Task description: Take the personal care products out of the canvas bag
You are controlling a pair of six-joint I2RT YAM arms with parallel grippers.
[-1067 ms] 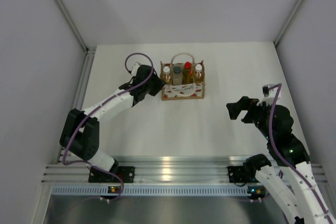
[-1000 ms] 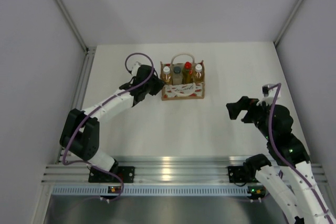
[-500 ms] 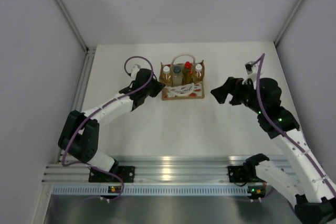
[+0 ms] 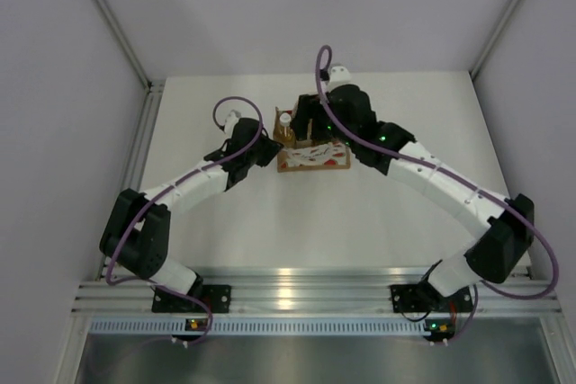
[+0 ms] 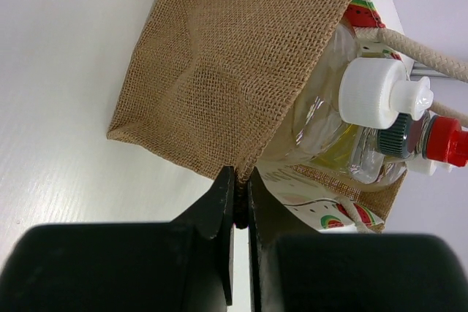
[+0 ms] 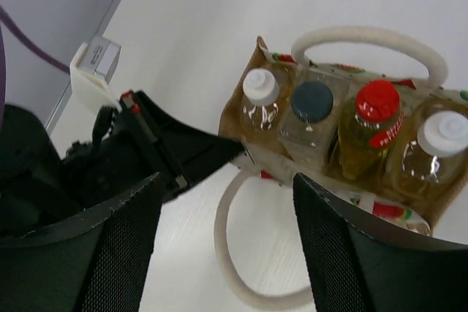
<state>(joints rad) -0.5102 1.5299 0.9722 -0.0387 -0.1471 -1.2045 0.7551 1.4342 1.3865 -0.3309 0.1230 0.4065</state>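
Observation:
The canvas bag (image 4: 315, 158) stands at the table's far middle, brown burlap with a white printed front (image 5: 219, 71). My left gripper (image 4: 268, 147) is shut on the seam of the bag's left side edge (image 5: 240, 180). My right gripper (image 4: 310, 125) hovers open and empty just above the bag (image 6: 227, 239). In the right wrist view several bottles stand in a row inside: a white-capped one (image 6: 260, 87), a dark grey-capped one (image 6: 312, 101), a red-capped one (image 6: 378, 101) and another white-capped one (image 6: 444, 131). The top view shows only the left white cap (image 4: 284, 120).
One rope handle (image 6: 365, 37) arches over the bag's back and the other (image 6: 232, 253) hangs down over its front. Grey walls enclose the table on three sides. A metal rail (image 4: 297, 287) runs along the near edge.
My right arm has swung from the table's right side to above the bag, gripper still open. My left gripper has stayed at the bag's left edge.

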